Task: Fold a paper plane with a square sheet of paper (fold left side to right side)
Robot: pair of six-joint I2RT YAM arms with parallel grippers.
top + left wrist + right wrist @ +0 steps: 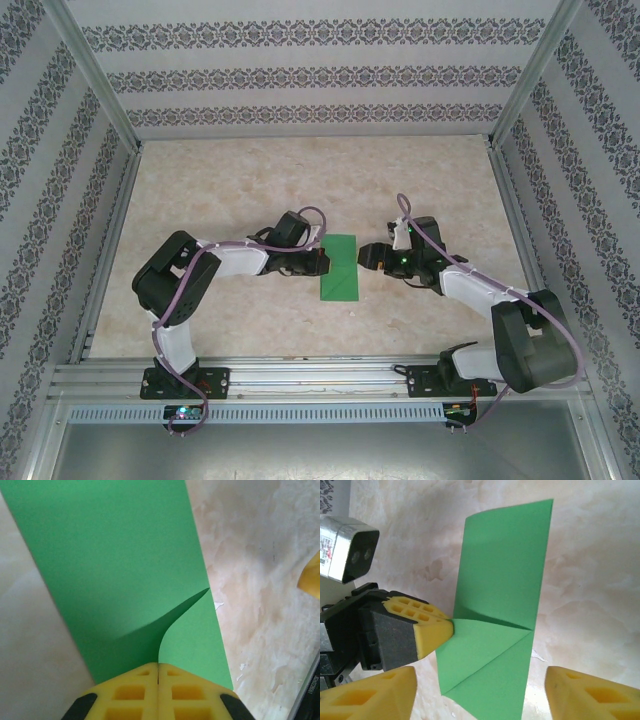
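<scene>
The sheet [340,267] lies near the middle of the table [230,190], between the two grippers. From above it reads as an upright green rectangle, narrower than it is long, so it is folded over on itself and not spread as a flat square. A faint diagonal crease crosses its near part. In the right wrist view, the end nearest that camera shows as a four-sided part split into two triangles by the same crease.

The left gripper [320,262] sits at the sheet's left edge. Its yellow fingers [132,692] are pressed together with no gap. The sheet's top layer lifts off the lower one in a shallow curl that runs into the seam between them, so the gripper is pinching that edge. The right wrist view agrees: the fingertip meets the left edge just where the top layer rises into a low tent, while the rest of the sheet lies flat on the table.

The right gripper [366,254] hovers just beside the sheet's right edge and looks apart from it from above. Its fingers [375,695] stand wide apart and grip nothing, and in its own camera they flank the sheet's nearest end. They do not touch the table.
</scene>
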